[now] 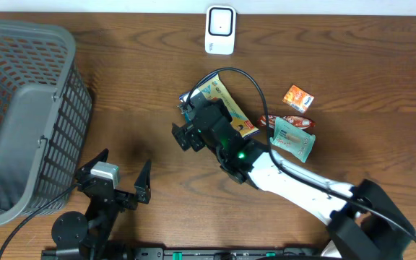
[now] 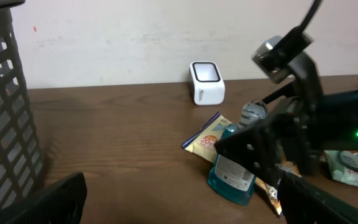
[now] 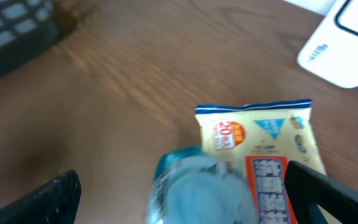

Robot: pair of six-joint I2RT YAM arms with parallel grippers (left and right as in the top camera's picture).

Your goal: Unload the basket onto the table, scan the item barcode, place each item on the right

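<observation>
Your right pincer [image 1: 185,119] hangs, jaws apart, over the blue bottle [image 2: 232,177] standing on the tabletop [image 1: 121,58] against the yellow packet [image 1: 221,92], which lies between it and the white scanner [image 1: 220,29]. Your left pincer [image 1: 123,165], jaws also apart, sits near the grey basket [image 1: 63,137].

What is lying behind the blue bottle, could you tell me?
A yellow snack packet with a blue edge lies behind the blue bottle. The bottle and right arm hide the rest, so nothing more can be told.
</observation>
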